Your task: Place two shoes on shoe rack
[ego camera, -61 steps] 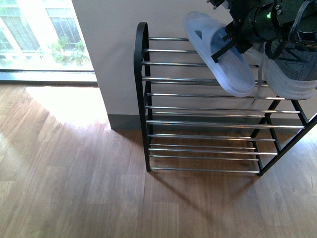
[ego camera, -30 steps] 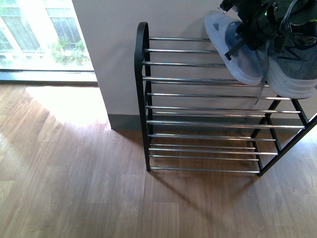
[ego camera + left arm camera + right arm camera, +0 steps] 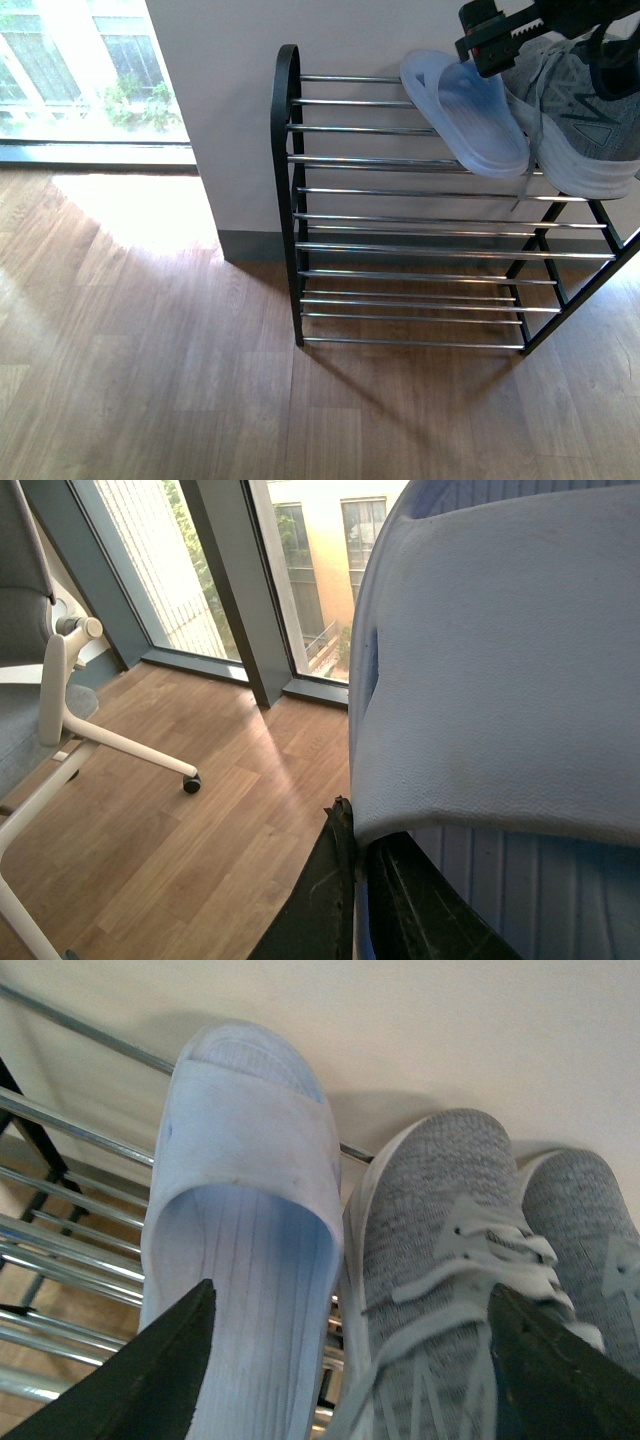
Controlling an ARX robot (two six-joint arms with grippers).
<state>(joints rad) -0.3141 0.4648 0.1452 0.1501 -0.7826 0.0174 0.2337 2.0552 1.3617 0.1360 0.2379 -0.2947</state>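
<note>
The shoe rack (image 3: 290, 200), black-framed with silver bars, stands against the wall. On its top tier at the right sits a grey knit sneaker (image 3: 585, 120) with a white sole. A light blue slide sandal (image 3: 470, 115) lies beside it, toe to the wall. My left gripper (image 3: 488, 45) is shut on another such sandal, and in the left wrist view its fingers (image 3: 320, 900) pinch the edge by the strap (image 3: 500, 660). My right gripper (image 3: 350, 1295) hangs open above the sandal (image 3: 240, 1210) and the two shoes (image 3: 440, 1250), (image 3: 590, 1220), touching none of them.
Three lower tiers (image 3: 420, 250) of the rack hold nothing. Wooden floor (image 3: 150, 350) spreads in front and to the left, with a window (image 3: 70, 70) at the far left. A white-legged office chair (image 3: 60, 710) stands near the glass in the left wrist view.
The sandal was tilted in the air before the rack's top. It has moved right and now lies along the top tier beside the sneaker. The arm has risen toward the top edge.
</note>
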